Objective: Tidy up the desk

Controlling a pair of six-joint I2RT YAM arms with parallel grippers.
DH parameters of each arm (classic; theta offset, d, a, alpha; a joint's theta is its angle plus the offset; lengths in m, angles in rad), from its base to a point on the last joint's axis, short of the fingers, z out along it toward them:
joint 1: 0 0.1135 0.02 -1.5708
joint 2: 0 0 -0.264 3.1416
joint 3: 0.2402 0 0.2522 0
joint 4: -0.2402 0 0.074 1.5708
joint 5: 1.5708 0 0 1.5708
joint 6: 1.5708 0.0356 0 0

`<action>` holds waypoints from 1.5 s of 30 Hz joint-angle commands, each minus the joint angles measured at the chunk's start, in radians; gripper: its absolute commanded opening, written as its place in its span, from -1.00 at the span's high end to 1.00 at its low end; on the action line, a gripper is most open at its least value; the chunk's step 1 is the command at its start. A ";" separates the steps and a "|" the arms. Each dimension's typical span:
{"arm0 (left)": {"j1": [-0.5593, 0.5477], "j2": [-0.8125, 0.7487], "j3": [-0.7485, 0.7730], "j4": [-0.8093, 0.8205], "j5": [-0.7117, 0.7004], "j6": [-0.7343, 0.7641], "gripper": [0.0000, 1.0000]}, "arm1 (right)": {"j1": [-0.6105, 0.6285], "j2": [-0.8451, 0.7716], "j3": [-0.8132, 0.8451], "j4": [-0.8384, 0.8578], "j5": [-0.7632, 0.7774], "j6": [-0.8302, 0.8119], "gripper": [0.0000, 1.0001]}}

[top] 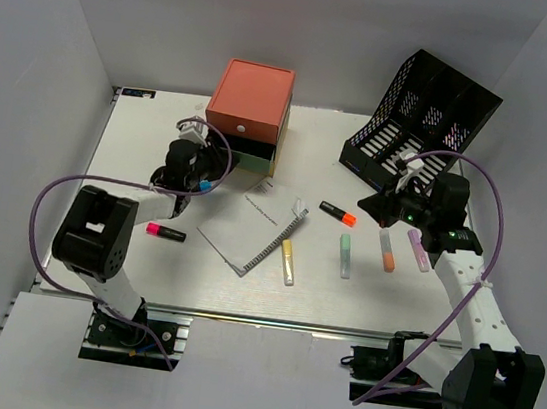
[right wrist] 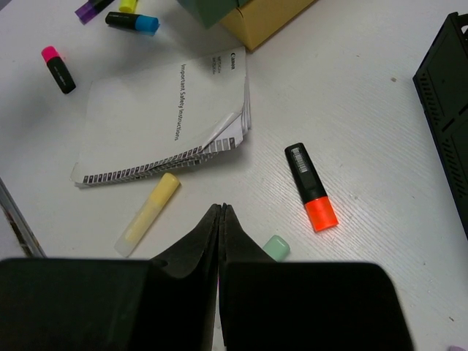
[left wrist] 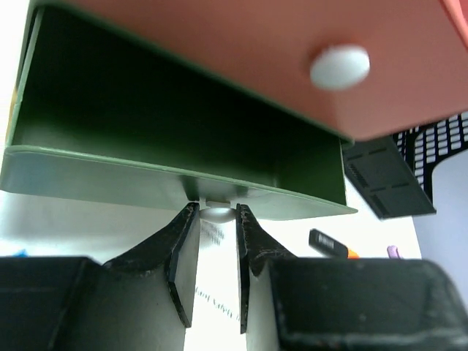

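**A:** Where's the desk?

**B:** The desk [top: 322, 145] fills the middle of the overhead view. It is white and flat, with its metal rail along the near edge, where both arms are bolted.

**A:** Start at the left, then.

**B:** A pink marker [top: 166, 233] lies beside the left arm. Farther back, the left claw [left wrist: 217, 219] is at the drawer box [top: 254, 101]. The green drawer [left wrist: 175, 139] stands open beneath the orange drawer [left wrist: 256, 44]. The claw's fingers [left wrist: 183, 248] are drawn in to a narrow gap on the green drawer's small white knob [left wrist: 217, 213]. There is one finger on each side, and both seem to touch it. A blue-capped marker [top: 202, 186] lies just on the near side of that claw.

**A:** And the middle?

**B:** A booklet [top: 254, 224] lies on the near side of the box, its pages curling up along one edge. A yellow marker [top: 288, 262] is just beside its right corner. Right of that are a black marker with an orange cap [top: 338, 213] and a pale green marker [top: 345, 256].

**A:** What about the right claw?

**B:** The right claw [right wrist: 221, 213] is over the desk near the black-and-orange marker. Its fingers are pressed flat together with nothing between them. To its right, a pale orange marker [top: 387, 250] and a pale purple marker [top: 419, 251] lie side by side, not touching. A black mesh rack [top: 432, 114] stands at the far right corner.
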 commanded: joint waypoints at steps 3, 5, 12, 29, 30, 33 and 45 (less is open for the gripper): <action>-0.001 -0.134 -0.072 -0.051 -0.013 0.049 0.42 | -0.009 -0.016 -0.003 0.028 -0.021 -0.008 1.00; -0.001 -0.160 -0.092 -0.065 -0.013 0.052 0.22 | -0.011 -0.016 -0.004 0.028 -0.025 -0.008 1.00; 0.017 -0.185 -0.048 -0.201 0.032 0.079 -0.33 | -0.014 -0.008 -0.004 0.026 -0.039 -0.021 1.00; 0.017 -0.688 -0.082 -0.917 -0.072 -0.115 0.85 | -0.009 0.033 0.046 -0.090 -0.100 -0.151 0.00; 0.017 -0.698 -0.078 -0.947 -0.068 -0.121 0.72 | -0.006 0.038 0.052 -0.103 -0.105 -0.159 -0.03; 0.017 -0.746 -0.113 -0.992 0.001 -0.129 -0.15 | 0.006 0.038 0.054 -0.116 -0.120 -0.174 -0.01; 0.008 -0.772 0.020 -1.097 -0.069 0.205 -0.55 | 0.321 0.185 0.210 -0.365 0.312 -0.209 0.11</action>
